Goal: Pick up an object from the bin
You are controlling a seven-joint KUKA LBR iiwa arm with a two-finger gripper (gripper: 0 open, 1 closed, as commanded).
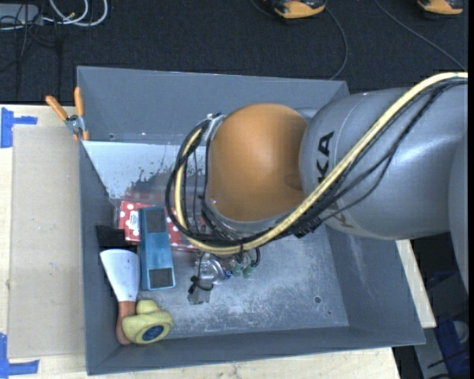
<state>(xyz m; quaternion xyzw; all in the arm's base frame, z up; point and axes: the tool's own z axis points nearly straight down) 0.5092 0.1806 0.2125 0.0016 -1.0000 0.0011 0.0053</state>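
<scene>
While the arm reaches in from three o'clock, its round orange cover hangs over the middle of the grey bin, and the hand sits low beneath it, toward seven o'clock of the cover, close to the bin's floor. Whether the hand is wide or narrow cannot be told, and nothing is seen held in it.

Five loose things lie in the bin, all gathered at the nine o'clock side. One blue flat block, long and narrow with a darker panel at its near end, lies just beside the hand at its nine o'clock; it is the nearest thing to the hand, though the two look apart. One red box with white dots lies at the block's eleven o'clock, partly under it. One small black piece sits at the block's nine o'clock. One white-bladed tool with a brown handle lies at its eight o'clock. One yellow rounded thing with a blue centre rests at six o'clock of the block, touching the tool's handle, near the bin's corner.

The bin's floor from the hand toward three o'clock is bare grey metal.
</scene>
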